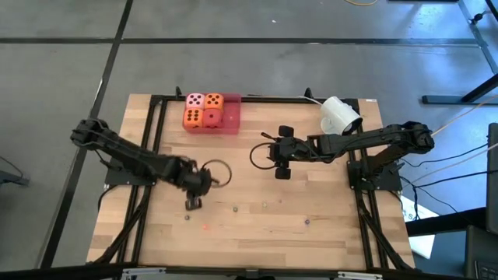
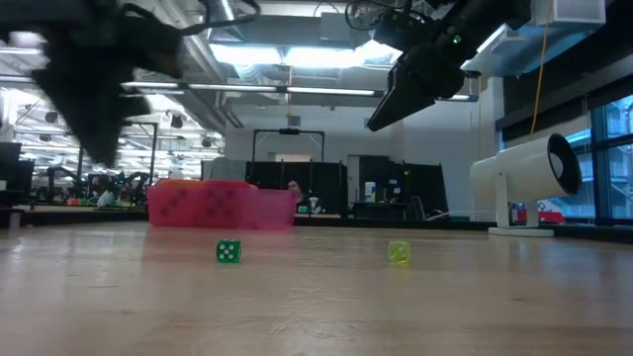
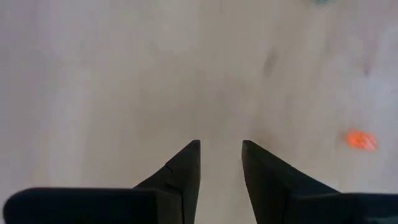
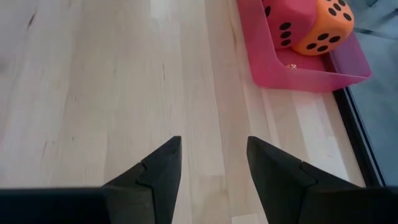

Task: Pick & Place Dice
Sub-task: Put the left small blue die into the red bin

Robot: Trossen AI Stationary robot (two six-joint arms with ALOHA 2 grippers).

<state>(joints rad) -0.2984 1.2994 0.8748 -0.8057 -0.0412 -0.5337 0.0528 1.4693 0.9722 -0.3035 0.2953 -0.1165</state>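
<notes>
Already gathered at the desk's (image 1: 257, 225) far edge, the four dice sit packed in the red tray (image 1: 232, 118): a pink die (image 1: 195, 100) and an orange die (image 1: 213, 101) behind, a second orange die (image 1: 191, 118) and a red die (image 1: 211, 118) in front, edges touching, though the sorting is far from done. The white cylindrical device (image 1: 341, 115) stands apart on the right side, clear of the work. The right gripper (image 1: 282, 165) hangs above mid-desk, well off the tray, jaws apart and holding nothing; its wrist view shows bare wood between them, with the tray's corner farther on. The left gripper (image 1: 194, 201) hovers nearer the front edge, jaws likewise parted a little and empty, pointed down at the planks, perhaps because tiny pieces lie scattered there. Among these, a small green die (image 2: 228, 251) and a small yellow one (image 2: 399, 253) rest on the wood, well apart from the tray.
</notes>
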